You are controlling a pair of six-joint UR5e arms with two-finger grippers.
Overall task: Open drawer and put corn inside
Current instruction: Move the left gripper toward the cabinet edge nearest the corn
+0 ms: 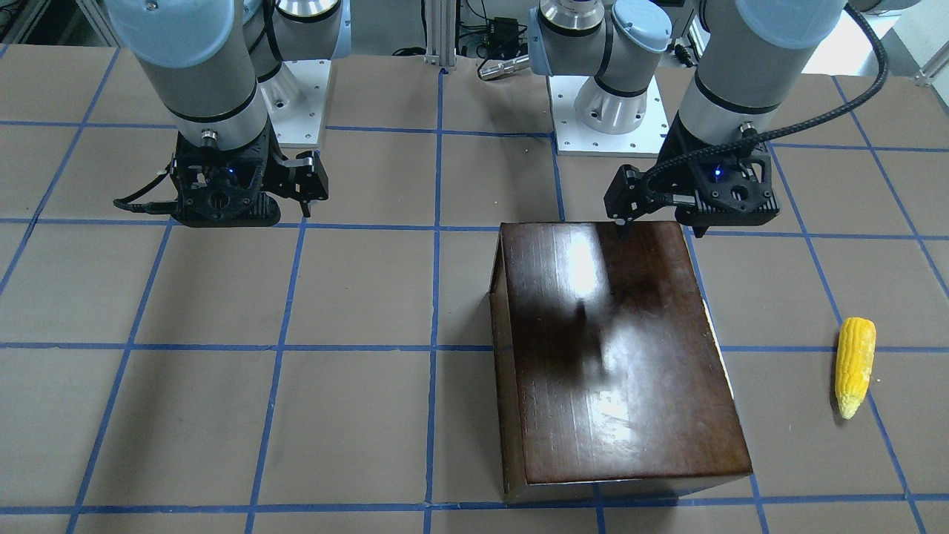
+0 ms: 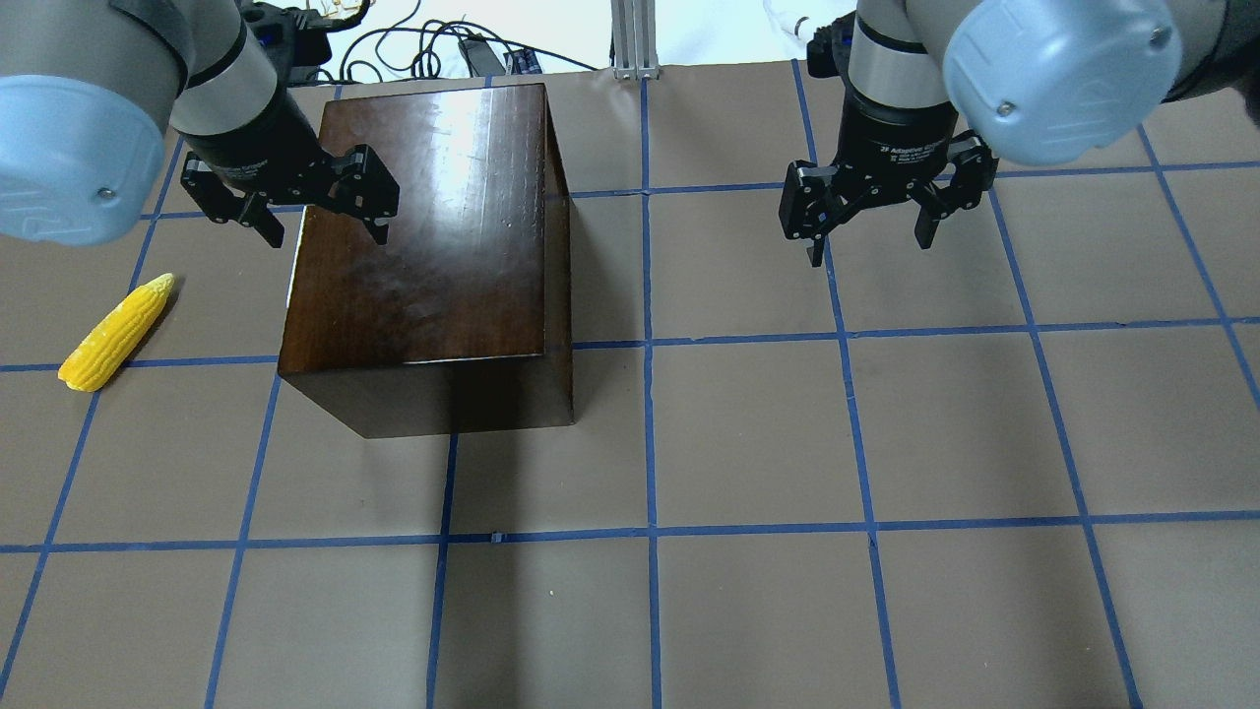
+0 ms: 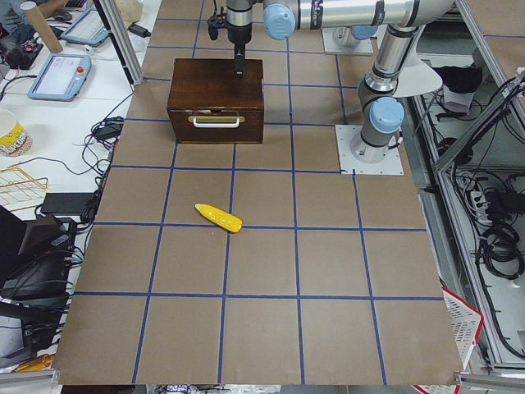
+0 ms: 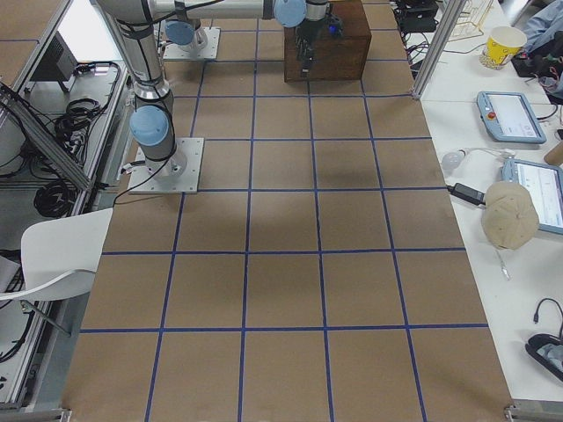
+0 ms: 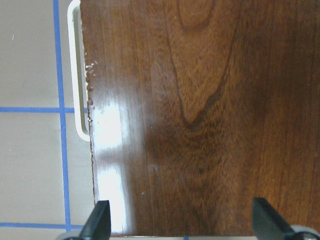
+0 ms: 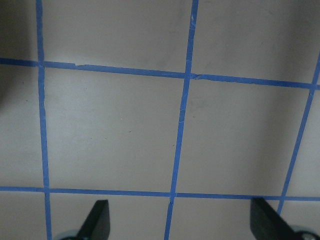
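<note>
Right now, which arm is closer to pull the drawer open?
Probably the left: the left gripper, open, hovers over the box near the drawer's white handle. The right gripper hangs over bare table, apart from it.

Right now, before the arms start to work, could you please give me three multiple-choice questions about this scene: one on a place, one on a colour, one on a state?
1. Where does the corn lie relative to the box?
A) on top of it
B) on the table, on the robot's left of it
C) on the robot's right of it

2. What colour is the handle of the drawer?
A) white
B) red
C) green

3. What is the drawer's state?
A) shut
B) pulled halfway out
C) taken out

Answers:
1 B: the overhead view shows it there.
2 A: the left wrist view shows a white bar.
3 A: no tray sticks out of the box.
</note>
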